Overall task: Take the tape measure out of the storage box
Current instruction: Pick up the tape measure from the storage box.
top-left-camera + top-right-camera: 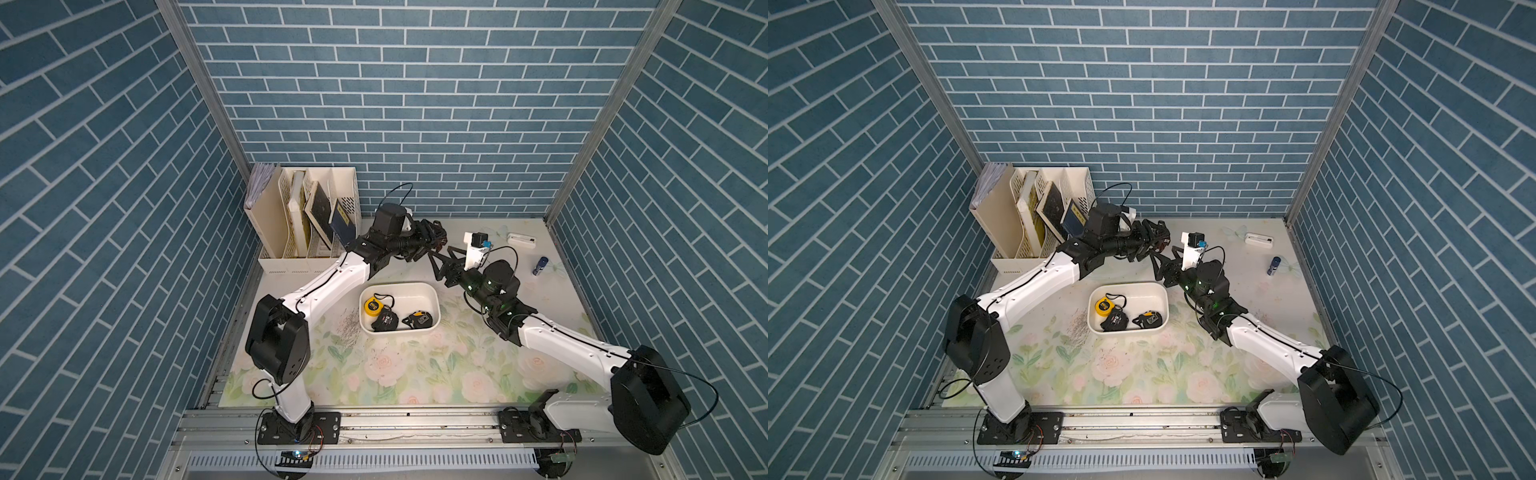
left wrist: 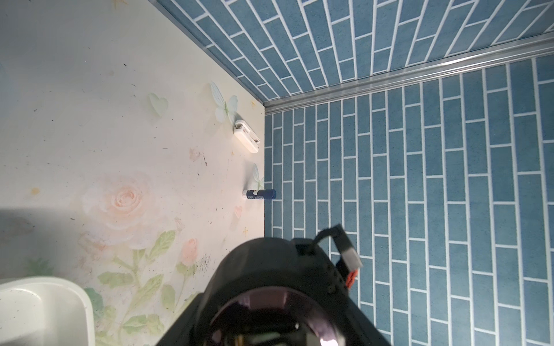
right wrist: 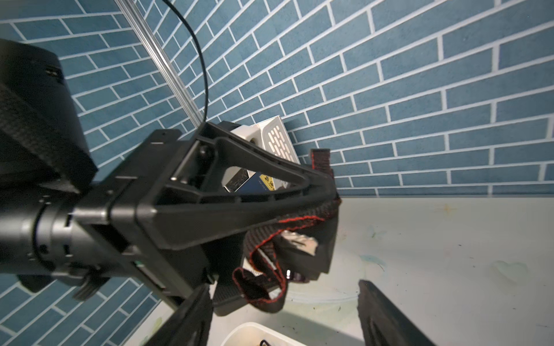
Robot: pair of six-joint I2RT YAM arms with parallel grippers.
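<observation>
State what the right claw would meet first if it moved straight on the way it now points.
Most likely the black tape measure gripped in the left claw, which lies directly ahead, though depth is unclear.

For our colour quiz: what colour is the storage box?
White box, best in a top view.

Bright, even overhead light; soft shadows on the desk (image 1: 415, 374). The wall (image 1: 83, 166) bows at frame edges; the close tape measure (image 2: 269, 266) blurs.
</observation>
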